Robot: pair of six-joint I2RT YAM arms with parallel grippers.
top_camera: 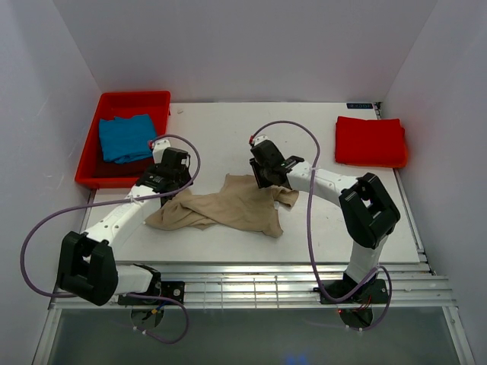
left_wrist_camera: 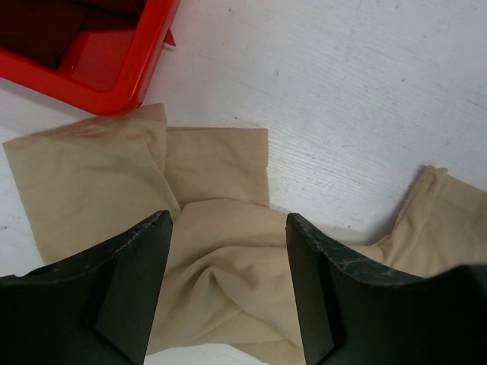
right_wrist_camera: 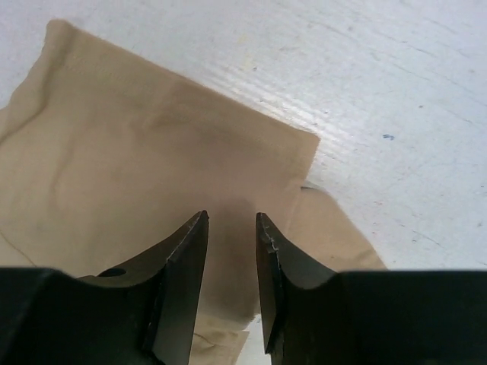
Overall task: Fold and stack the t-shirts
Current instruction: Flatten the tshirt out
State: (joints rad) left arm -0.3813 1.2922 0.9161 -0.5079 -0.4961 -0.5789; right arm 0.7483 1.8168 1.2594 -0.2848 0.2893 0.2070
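L gripper [left_wrist_camera: 227, 220]: my fingers are spread wide, hovering over the bunched left part of the tan-beige soft cloth t-shirt [top_camera: 228, 209], touching nothing I can see. R gripper [right_wrist_camera: 230, 217]: fingers only a narrow gap apart over the shirt's far right flap, w/ no cloth visibly caught btwn them. The tan shirt lies crumpled mid white table [top_camera: 221, 129], so it's not yet flattened or folded. The bright red cloth t-shirt [top_camera: 370, 141] sits folded at the far right corner; looks done. The blue cloth t-shirt [top_camera: 125, 137] lies in the rigid red plastic tray [top_camera: 133, 96], far left. Nothing's stacked yet. Approx a third through, I'd say.
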